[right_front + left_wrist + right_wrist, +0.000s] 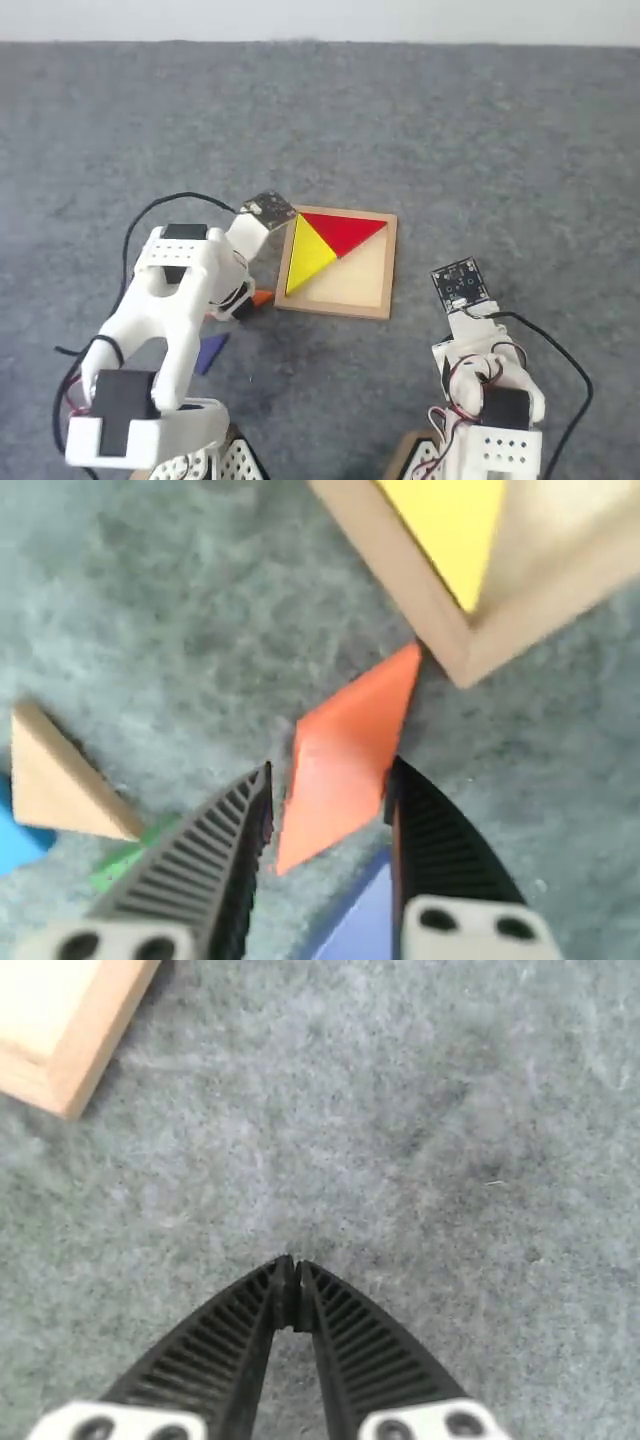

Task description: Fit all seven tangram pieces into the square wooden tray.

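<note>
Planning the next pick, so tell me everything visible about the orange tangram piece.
The orange piece is a flat parallelogram with a smooth painted look. It lies on the grey felt just outside the wooden tray, one sharp corner at the tray's outer corner. The open left gripper straddles it, one finger along each long side; contact cannot be told.

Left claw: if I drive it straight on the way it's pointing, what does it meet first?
The orange piece, lying inside the open left claw. Just beyond it, in the same line, is a corner of the wooden tray. How high the claw rides is unclear.
</note>
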### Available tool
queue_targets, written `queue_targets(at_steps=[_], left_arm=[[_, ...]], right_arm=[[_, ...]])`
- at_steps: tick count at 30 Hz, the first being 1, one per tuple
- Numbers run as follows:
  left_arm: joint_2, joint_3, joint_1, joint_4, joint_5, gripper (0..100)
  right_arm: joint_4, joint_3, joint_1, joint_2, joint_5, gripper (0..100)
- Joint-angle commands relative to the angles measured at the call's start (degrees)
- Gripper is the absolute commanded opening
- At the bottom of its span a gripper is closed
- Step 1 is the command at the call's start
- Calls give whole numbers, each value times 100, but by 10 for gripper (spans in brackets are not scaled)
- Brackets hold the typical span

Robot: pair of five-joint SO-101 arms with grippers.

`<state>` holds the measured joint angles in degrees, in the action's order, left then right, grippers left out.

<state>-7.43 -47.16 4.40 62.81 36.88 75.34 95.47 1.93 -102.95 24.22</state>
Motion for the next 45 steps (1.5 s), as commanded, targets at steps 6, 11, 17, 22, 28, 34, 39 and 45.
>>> queue_targets(at_steps=[6,11,17,22,28,34,39,45], left_arm=[[-264,-505,-738,-105,-633,148],[-273,-593,-905,-334,-967,101],[-536,-110,-897,62,-1275,45],[-835,716,-941,738,-1503,42],[-844,1077,-958,985,-1530,50],[-413,664,-888,703,-1380,209],[193,505,-651,0,-1336,195],[826,497,-633,-255,-1222,192]], right_arm=[[4,97,-22,-92,44,8],[4,97,-22,-92,44,8],[4,97,-22,-92,44,8],[4,97,-22,-92,44,8],[4,97,-22,-92,44,8],[4,97,-22,-92,44,8],[4,97,-22,-92,44,8],[4,97,-22,-92,44,8]])
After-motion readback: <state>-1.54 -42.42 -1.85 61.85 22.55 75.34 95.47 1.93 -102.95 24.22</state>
